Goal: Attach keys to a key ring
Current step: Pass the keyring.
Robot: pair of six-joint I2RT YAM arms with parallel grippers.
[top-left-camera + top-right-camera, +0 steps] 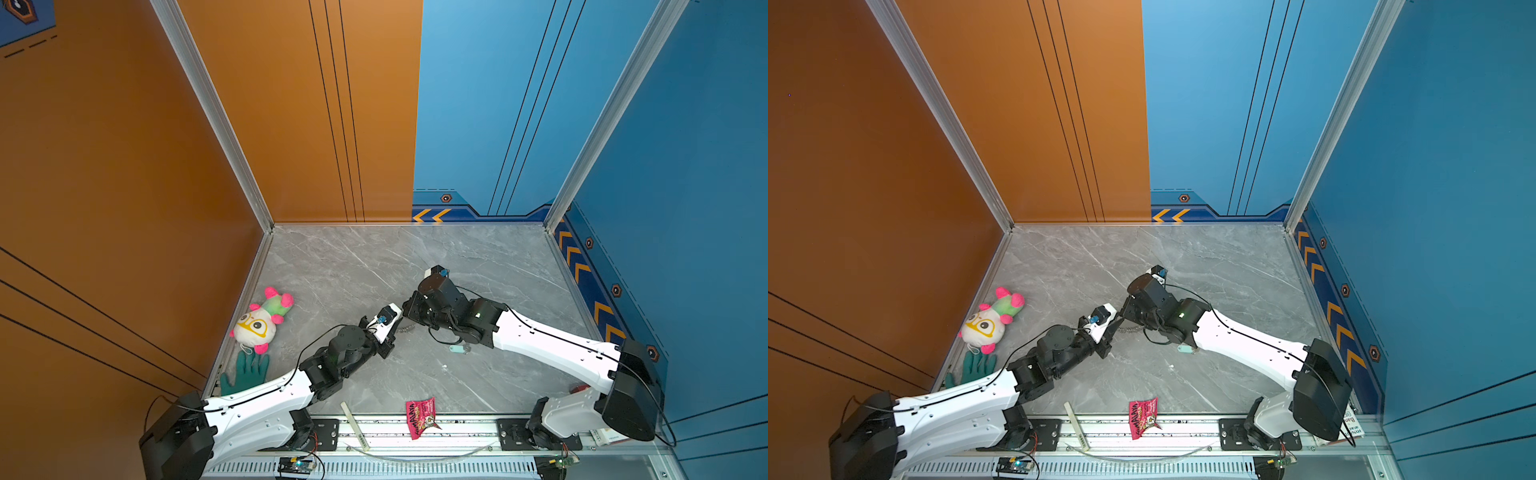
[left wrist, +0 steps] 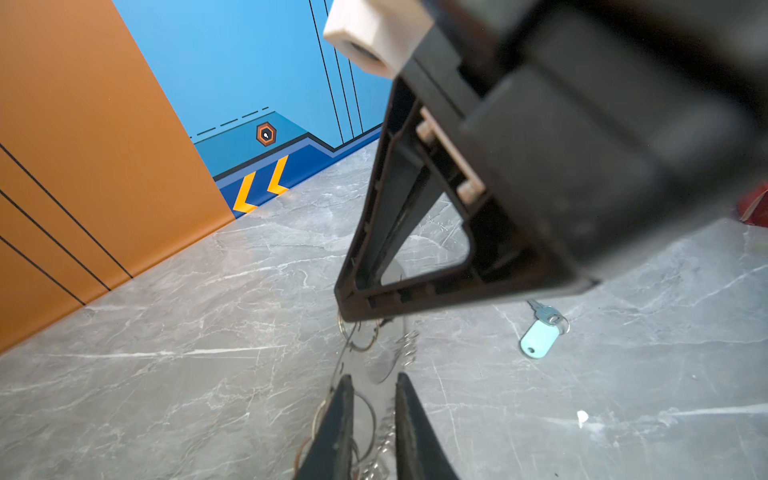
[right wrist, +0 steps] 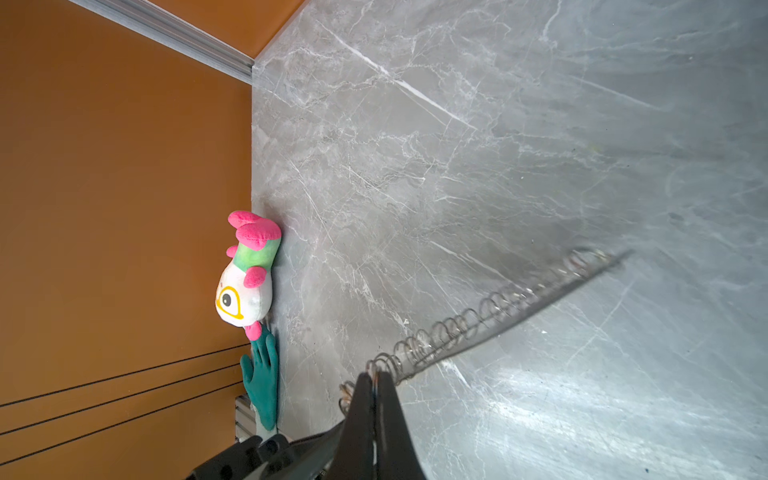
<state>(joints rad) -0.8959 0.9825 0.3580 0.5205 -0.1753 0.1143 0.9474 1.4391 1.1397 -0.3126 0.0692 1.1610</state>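
The key ring (image 3: 478, 320), a clear flat band edged with a chain of small silver rings, hangs between both grippers well above the grey marble table (image 1: 353, 270). My right gripper (image 3: 374, 376) is shut on one end of it. My left gripper (image 2: 374, 378) faces it from the other side, its two fingers a narrow gap apart, with the band and rings (image 2: 409, 347) running between them. In both top views the two grippers meet at mid-table, with the ring chain (image 1: 405, 329) (image 1: 1128, 330) showing between them. The key (image 2: 539, 334), silver with a pale blue tag, lies on the table under the right arm (image 1: 457, 349).
A plush toy (image 1: 259, 320) and a green glove (image 1: 247, 372) lie against the orange left wall. A pink snack packet (image 1: 422, 417) and a white strip (image 1: 353, 424) rest on the front rail. Walls close in the left, back and right sides.
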